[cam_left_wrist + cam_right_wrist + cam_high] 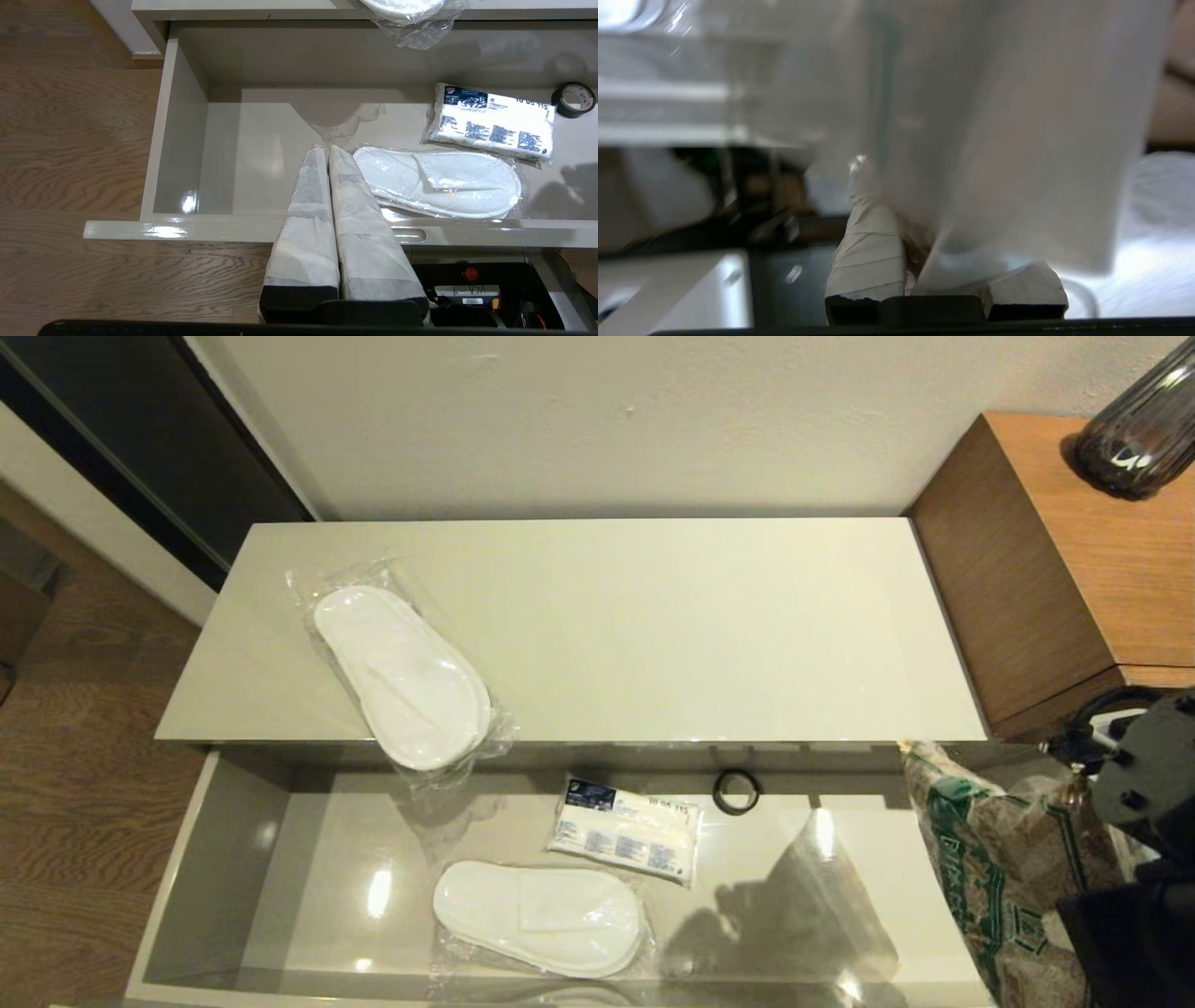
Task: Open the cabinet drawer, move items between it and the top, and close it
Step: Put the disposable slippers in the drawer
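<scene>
Setting: wood-plank floor (84,784) and a pale wall (597,420) frame the cream-white cabinet we face; we place everything from the cabinet drawer (215,868), which stands pulled fully open.

Nearest, right side: our right gripper (924,280) hangs over the drawer's right end, its wrapped fingers (868,256) pinching the clear film of the grain bag (990,877). We judge the bag lifted off the lining, its long axis running upright and slightly tilted.

Nearest, left side: our left gripper (327,205) is parked just in front of the drawer front, pads pressed together on nothing.

Inside the drawer: one sealed slipper pair (541,917) lies flat near the front rim, long axis along the drawer's width. Behind it sits the small white packet (625,829), and behind that, by the back wall, the black ring (736,791).

Beyond the drawer: the top (653,625) carries a second slipper pair (403,674) on its left half, toe end overhanging the drawer.

Farthest: a wood-grain cube (1055,560) with a dark vase (1139,429) stands right of the top.

Relation that matters: the top's bare right half lies straight behind and above the held bag, so the right arm is plainly the nearer one. We judge the next move to be a carry up and away from us, laying the bag down lengthwise.
</scene>
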{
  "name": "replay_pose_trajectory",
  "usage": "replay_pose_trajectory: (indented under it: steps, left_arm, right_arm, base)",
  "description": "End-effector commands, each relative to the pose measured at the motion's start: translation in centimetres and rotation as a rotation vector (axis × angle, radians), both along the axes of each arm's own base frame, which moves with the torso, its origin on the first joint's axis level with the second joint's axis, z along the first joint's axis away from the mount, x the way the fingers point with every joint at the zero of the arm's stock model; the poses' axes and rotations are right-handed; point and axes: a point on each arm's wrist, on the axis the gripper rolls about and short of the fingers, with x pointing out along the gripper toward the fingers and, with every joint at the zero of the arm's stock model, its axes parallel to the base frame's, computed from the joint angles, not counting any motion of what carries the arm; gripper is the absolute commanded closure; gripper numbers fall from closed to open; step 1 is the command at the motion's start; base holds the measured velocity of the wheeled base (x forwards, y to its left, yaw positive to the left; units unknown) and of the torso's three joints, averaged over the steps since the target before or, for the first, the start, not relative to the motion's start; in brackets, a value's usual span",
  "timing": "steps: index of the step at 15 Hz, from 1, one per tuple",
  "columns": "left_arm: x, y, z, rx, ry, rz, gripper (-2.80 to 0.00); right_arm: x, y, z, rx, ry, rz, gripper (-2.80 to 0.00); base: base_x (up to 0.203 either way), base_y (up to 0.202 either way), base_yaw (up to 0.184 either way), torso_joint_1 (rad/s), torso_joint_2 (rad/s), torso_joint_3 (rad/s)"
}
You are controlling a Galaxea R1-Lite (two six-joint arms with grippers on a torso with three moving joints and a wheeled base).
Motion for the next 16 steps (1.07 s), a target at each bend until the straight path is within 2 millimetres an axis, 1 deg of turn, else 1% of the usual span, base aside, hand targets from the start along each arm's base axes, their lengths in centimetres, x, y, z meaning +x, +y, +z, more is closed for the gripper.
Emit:
replay_pose_trajectory:
  steps: [1,5,6,7,8,9,10,11,12,13,14,16]
  left_arm:
    - [0.0,0.0,0.0,0.001,0.001,0.002,0.00]
    - [0.0,0.0,0.0,0.001,0.001,0.003,0.00]
    - [0.0,0.0,0.0,0.001,0.001,0.001,0.00]
    - [0.0,0.0,0.0,0.001,0.001,0.001,0.00]
    - [0.0,0.0,0.0,0.001,0.001,0.000,0.00]
    - [0.0,0.0,0.0,0.001,0.001,0.002,0.00]
    - [0.0,0.0,0.0,0.001,0.001,0.002,0.00]
    - [0.0,0.0,0.0,0.001,0.001,0.001,0.00]
    - [0.0,0.0,0.0,0.001,0.001,0.001,0.00]
    - [0.0,0.0,0.0,0.001,0.001,0.002,0.00]
    - [0.0,0.0,0.0,0.001,0.001,0.002,0.00]
    - [0.0,0.0,0.0,0.001,0.001,0.003,0.00]
  right_arm:
    - [-1.3,-0.7,0.4,0.010,0.023,0.016,0.00]
    - [-3.2,-3.0,0.8,0.020,0.095,0.021,0.00]
    - [-3.3,-3.2,0.4,0.010,0.109,0.018,0.00]
    - [-3.4,-3.3,-0.7,-0.006,0.117,0.010,0.00]
    - [-3.4,-3.5,-1.3,0.004,0.104,0.003,0.00]
    - [-3.3,-3.4,-1.7,0.035,0.084,-0.005,0.00]
    - [-3.3,-3.5,-2.7,-0.006,0.095,-0.013,0.00]
    - [-3.2,-3.5,-3.2,-0.025,0.081,-0.021,0.00]
    - [-2.8,-3.1,-3.2,-0.006,0.053,-0.034,0.00]
    - [-2.5,-2.9,-3.8,-0.027,0.064,-0.040,0.00]
    - [-2.3,-2.7,-3.9,-0.029,0.057,-0.045,0.00]
    - [-1.0,-2.6,-2.6,0.036,0.025,-0.105,0.00]
  base:
    - [0.000,0.000,0.000,0.000,0.00,0.000]
    - [0.000,0.000,0.000,0.000,0.00,0.000]
    - [0.000,0.000,0.000,0.000,0.00,0.000]
    - [0.000,0.000,0.000,0.000,0.00,0.000]
    - [0.000,0.000,0.000,0.000,0.00,0.000]
    - [0.000,0.000,0.000,0.000,0.00,0.000]
    - [0.000,0.000,0.000,0.000,0.00,0.000]
    - [0.000,0.000,0.000,0.000,0.00,0.000]
    - [0.000,0.000,0.000,0.000,0.00,0.000]
    - [0.000,0.000,0.000,0.000,0.00,0.000]
    - [0.000,0.000,0.000,0.000,0.00,0.000]
    - [0.000,0.000,0.000,0.000,0.00,0.000]
